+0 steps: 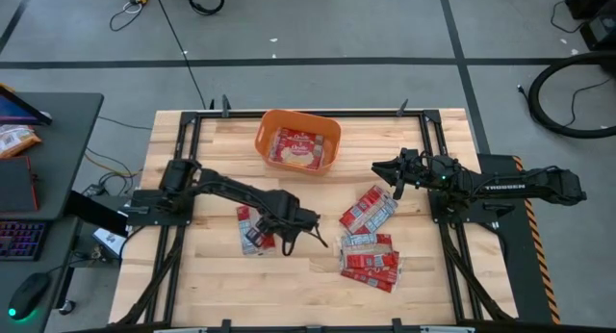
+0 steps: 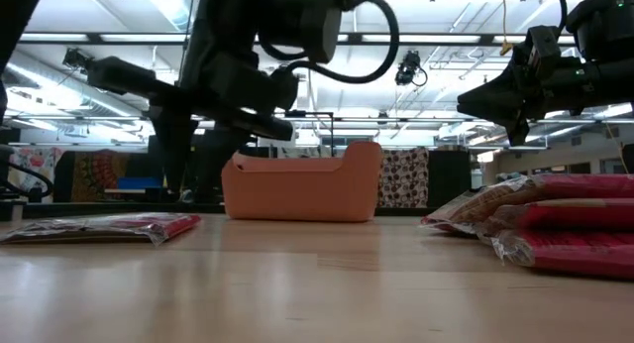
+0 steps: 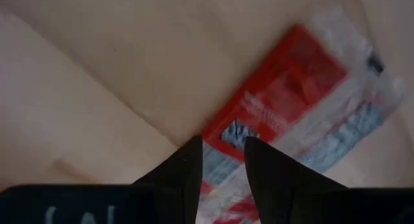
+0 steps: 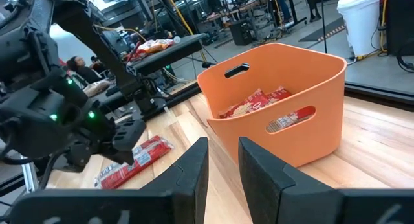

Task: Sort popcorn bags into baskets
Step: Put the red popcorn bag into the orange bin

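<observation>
The orange basket stands at the table's far middle with red popcorn bags lying inside; it also shows in the low view and right wrist view. One popcorn bag lies flat beside my left arm. Several more bags lie piled right of centre, as the low view shows. My left gripper hangs above the table, narrowly open, with a red packet on the wood beneath it. My right gripper hovers raised between basket and pile, narrowly open and empty.
Bare wood lies along the near edge and between the lone bag and the pile. A black frame runs around the table's edges. A desk with a keyboard stands off the left side. In the right wrist view a person shows far behind.
</observation>
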`<state>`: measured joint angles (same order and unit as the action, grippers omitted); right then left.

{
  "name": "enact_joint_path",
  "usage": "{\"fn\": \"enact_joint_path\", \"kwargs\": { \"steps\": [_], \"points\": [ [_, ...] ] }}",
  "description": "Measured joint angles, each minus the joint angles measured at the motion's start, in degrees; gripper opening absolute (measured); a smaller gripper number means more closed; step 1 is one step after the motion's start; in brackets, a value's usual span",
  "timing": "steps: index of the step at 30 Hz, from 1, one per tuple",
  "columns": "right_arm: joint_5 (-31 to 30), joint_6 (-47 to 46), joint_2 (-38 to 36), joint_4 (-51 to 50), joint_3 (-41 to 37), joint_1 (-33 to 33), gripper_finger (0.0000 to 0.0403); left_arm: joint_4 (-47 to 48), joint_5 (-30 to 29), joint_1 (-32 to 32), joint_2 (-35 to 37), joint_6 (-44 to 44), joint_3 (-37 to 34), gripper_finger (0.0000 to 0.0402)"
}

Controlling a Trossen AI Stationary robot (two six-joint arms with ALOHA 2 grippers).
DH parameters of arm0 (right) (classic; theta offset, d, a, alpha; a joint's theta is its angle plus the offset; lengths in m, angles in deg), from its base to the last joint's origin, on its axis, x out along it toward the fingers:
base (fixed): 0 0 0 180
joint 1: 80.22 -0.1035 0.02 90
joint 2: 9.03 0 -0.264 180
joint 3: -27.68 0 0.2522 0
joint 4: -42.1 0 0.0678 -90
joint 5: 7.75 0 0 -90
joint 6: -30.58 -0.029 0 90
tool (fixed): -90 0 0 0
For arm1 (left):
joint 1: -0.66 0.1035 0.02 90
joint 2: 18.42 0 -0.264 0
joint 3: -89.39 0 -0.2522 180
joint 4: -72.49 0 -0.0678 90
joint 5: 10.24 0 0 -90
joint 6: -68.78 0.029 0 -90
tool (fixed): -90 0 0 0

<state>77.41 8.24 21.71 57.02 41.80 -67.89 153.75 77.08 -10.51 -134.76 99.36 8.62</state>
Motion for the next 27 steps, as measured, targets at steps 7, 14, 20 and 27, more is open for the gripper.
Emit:
{"fn": "enact_joint_path", "kwargs": {
  "steps": [7,14,20,27],
  "points": [
    [0.0,0.0,0.0,0.0,0.0,0.0,0.0090,-0.3,-0.5,0.9,-0.1,13.4,0.0,0.0121],
    [0.0,0.0,0.0,0.0,0.0,0.0,0.0090,-2.1,1.0,2.2,-0.1,18.7,-3.3,0.0121],
    [0.0,0.0,0.0,0.0,0.0,0.0,0.0090,-6.5,0.2,2.0,-0.1,21.7,-4.5,0.0121],
    [0.0,0.0,0.0,0.0,0.0,0.0,0.0090,-4.9,2.1,2.1,-1.4,22.7,-4.4,0.0121]
  ]
}}
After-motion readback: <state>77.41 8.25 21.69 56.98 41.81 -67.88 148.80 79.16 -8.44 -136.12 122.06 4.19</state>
